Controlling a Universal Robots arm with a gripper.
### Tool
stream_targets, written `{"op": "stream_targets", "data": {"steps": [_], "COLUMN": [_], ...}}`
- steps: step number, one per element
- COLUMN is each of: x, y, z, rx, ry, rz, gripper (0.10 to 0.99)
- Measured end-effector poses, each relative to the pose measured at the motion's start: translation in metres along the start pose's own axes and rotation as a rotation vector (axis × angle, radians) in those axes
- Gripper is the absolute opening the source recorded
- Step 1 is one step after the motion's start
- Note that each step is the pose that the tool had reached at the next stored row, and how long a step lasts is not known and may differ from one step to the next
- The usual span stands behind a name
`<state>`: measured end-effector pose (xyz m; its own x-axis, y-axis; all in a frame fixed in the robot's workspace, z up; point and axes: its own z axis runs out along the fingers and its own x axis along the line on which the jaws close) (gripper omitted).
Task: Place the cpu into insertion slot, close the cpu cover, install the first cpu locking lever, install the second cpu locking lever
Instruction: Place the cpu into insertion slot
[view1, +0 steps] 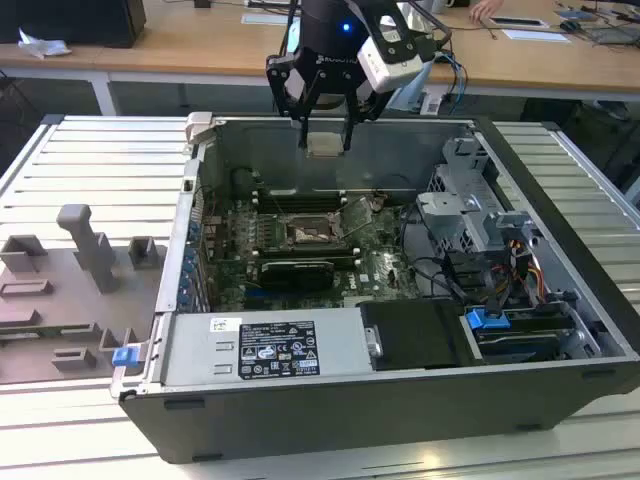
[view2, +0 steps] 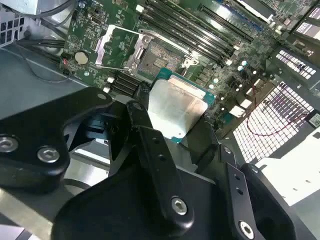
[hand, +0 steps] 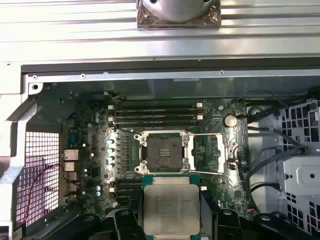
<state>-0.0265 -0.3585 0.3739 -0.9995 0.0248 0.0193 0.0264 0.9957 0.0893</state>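
Observation:
My gripper (view1: 325, 140) hangs above the open computer case, shut on the cpu (view1: 325, 146), a flat pale silver square held by two opposite edges. In both wrist views the cpu (hand: 171, 207) (view2: 176, 106) sits between the black fingers (hand: 135, 212), above the board and off to one side of the socket. The insertion slot (hand: 163, 150) (view2: 161, 54) (view1: 305, 233) lies bare, a dark centre inside a silver rim. The cpu cover (hand: 209, 154) (view2: 117, 47) is swung open beside it, over the green board.
Long black memory slots (hand: 155, 114) run beside the socket, and a black card (view1: 292, 272) lies on its other side. A drive cage (view1: 470, 215) and cables fill the case on the exterior view's right. A grey fixture tray (view1: 70, 290) sits outside on the left.

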Motion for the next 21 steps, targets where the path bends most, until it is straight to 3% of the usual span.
{"op": "stream_targets", "data": {"steps": [21], "x": [0.0000], "y": [0.0000], "z": [0.0004], "rx": [-0.001], "ry": [-0.0054], "rz": [0.060], "gripper": [0.545]}}
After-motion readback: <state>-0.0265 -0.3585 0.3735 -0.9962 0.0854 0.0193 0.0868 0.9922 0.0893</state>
